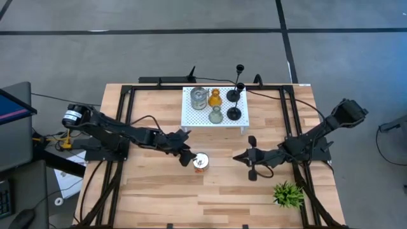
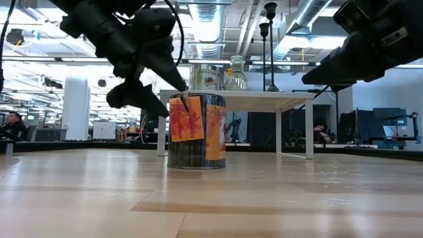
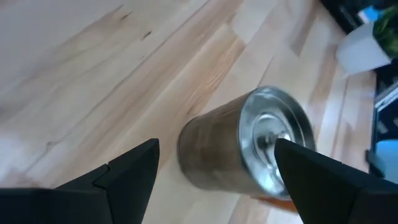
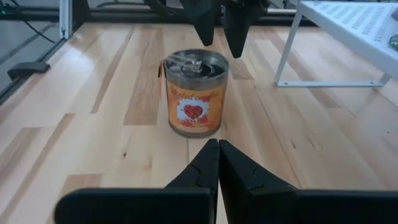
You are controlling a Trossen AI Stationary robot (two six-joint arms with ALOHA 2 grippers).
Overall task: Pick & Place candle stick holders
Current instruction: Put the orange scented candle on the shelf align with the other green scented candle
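A silvery jar-like candle stick holder [image 1: 201, 161] with an orange label stands upright on its base on the wooden table, also seen in the right wrist view [image 4: 195, 93]. My left gripper [image 1: 190, 157] is open just left of it, with its fingers [image 3: 134, 168] apart and not touching it. My right gripper [image 1: 239, 156] is shut to the jar's right, a short way off, pointing at it [image 4: 218, 146]. Several other holders stand on the white perforated stand [image 1: 191, 117]: a silvery jar [image 1: 199, 97], an amber one [image 1: 215, 98], a grey-green one [image 1: 216, 115] and two black thin-stemmed ones [image 1: 234, 95].
The white stand rests on thin legs [image 4: 287, 46] at the table's far middle, just beyond the jar. A spiky green plant [image 1: 288, 194] sits at the near right. Black frame rails [image 1: 121, 121] run along the table's left and right sides.
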